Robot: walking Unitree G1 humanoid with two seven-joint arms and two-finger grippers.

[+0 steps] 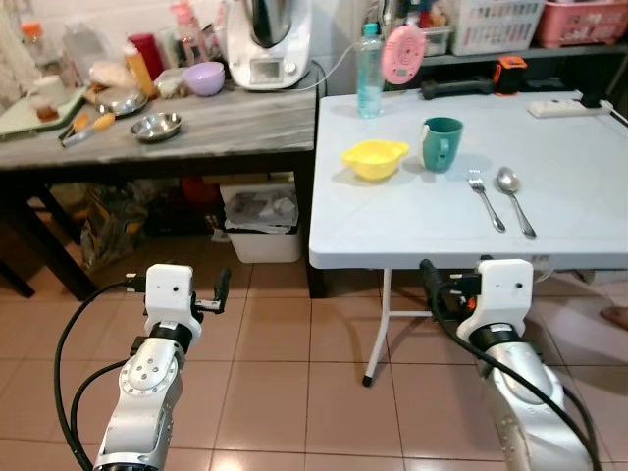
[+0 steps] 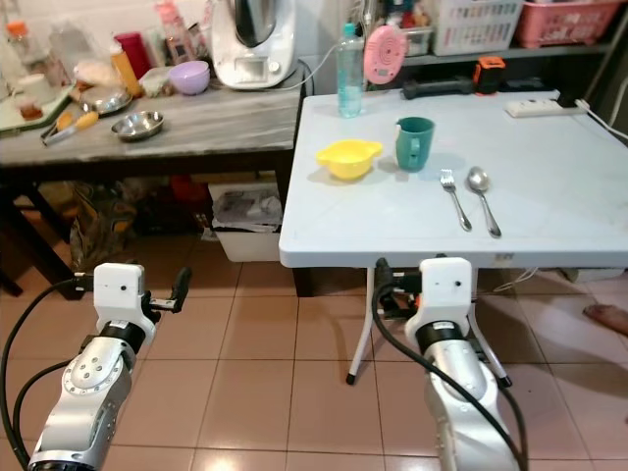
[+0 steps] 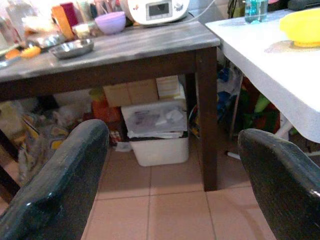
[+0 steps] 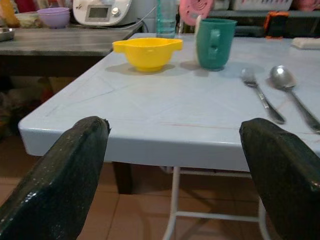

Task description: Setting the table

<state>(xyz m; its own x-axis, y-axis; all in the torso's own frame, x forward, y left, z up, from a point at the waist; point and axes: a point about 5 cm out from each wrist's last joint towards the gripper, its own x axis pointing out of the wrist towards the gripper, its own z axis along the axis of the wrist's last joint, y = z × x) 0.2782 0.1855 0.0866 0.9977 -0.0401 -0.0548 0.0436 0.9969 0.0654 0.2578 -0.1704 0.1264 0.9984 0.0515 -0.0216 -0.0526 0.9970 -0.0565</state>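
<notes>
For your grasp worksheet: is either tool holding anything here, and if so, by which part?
Nothing is held. The left tool is open over the floor; the right tool is open before the white table.

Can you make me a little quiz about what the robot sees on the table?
1. True or false: the fork lies beside the spoon.
2. What colour is the bowl? A red, B yellow, C black.
3. Fill in: the green mug stands on the white ____.

Key:
1. True; they lie side by side, apart.
2. B.
3. Table. Both the left gripper and the right gripper are open and hold nothing.
</notes>
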